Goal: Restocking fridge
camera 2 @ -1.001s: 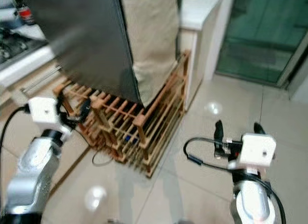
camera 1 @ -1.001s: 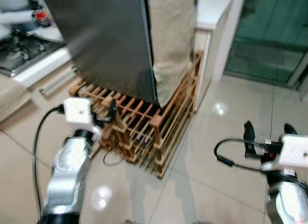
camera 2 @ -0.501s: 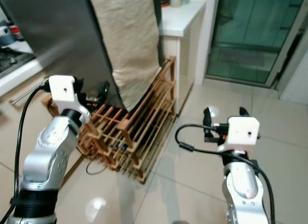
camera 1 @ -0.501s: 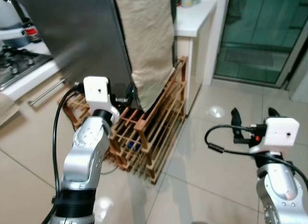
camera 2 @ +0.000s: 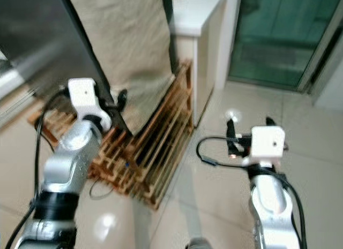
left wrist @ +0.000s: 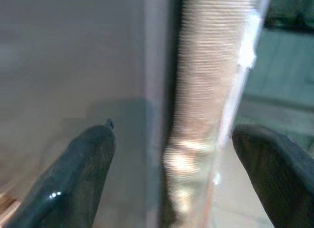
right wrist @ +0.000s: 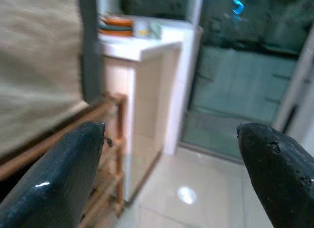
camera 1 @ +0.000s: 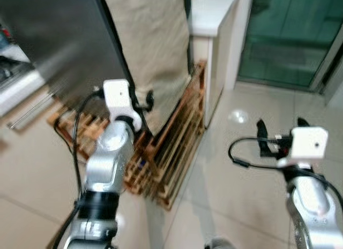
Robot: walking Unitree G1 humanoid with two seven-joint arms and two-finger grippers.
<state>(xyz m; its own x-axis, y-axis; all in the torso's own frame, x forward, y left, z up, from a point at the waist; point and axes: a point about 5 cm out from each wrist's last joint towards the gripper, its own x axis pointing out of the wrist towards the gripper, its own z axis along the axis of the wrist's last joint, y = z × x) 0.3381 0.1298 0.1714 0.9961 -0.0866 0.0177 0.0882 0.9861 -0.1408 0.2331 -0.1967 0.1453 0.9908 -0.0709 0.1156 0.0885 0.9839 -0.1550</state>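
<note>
Reaching up toward the fridge (camera 1: 64,40), the left gripper (camera 1: 140,99) sits just left of centre in the head view, raised on a bent silver arm with its white wrist box above the elbow, right at the dark front edge of the grey door. From its wrist camera the 2 black fingers (left wrist: 78,174) are spread wide, straddling that door edge, with the grey door face on one side and a beige cloth-covered side panel (camera 1: 153,45) on the other; nothing is pinched between them yet. I'd judge this is the opening step of the restocking job: getting the door open before anything can go in. The next move seems to call for the fingers to hook or close on the door edge and pull it outward, without snagging the cloth. The right gripper (camera 1: 278,132) is held out at lower right of the frame over the pale tiled floor (camera 1: 241,185), forearm upright, its 2 fingers parted and empty, pointing toward a white counter (camera 1: 214,8) and a green glass door (camera 1: 289,40) at upper right. Low in the middle of the frame, a wooden slatted rack (camera 1: 171,147) sits under the fridge. I can't make out any groceries to load.
</note>
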